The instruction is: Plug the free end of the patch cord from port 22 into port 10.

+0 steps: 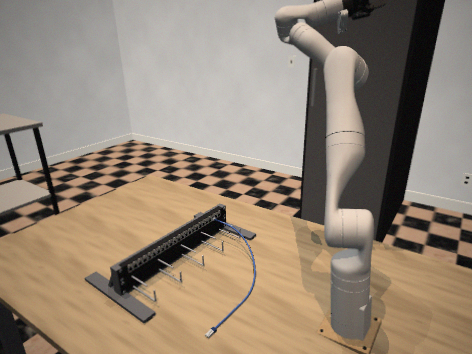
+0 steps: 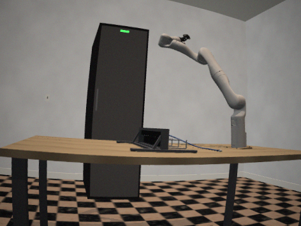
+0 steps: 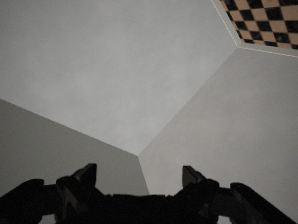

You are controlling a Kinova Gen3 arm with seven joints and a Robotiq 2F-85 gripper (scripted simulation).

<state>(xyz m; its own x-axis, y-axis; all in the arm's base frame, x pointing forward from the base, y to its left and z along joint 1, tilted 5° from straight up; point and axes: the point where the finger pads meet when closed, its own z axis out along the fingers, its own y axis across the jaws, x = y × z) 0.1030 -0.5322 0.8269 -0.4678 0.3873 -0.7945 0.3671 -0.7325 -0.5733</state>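
A black patch panel rack [image 1: 165,245] [image 2: 153,138] stands on the wooden table [image 1: 65,260] [image 2: 64,145], its ports in a long row. A blue patch cord [image 1: 247,272] [image 2: 194,145] runs from a port near the rack's far end and curves across the table. Its free plug [image 1: 212,331] [image 2: 219,150] lies flat on the table in front of the rack's near end. My gripper [image 1: 362,7] [image 2: 185,37] [image 3: 139,174] is open and empty, raised high above the table near the top of the arm, pointing at the room's walls in the wrist view.
The arm's base [image 1: 350,320] [image 2: 238,134] is bolted at the table's right side. A tall black cabinet [image 1: 400,100] [image 2: 116,105] stands behind the table. Metal cable-support brackets [image 1: 172,272] stick out of the rack toward the cord. A side table [image 1: 20,125] stands at left.
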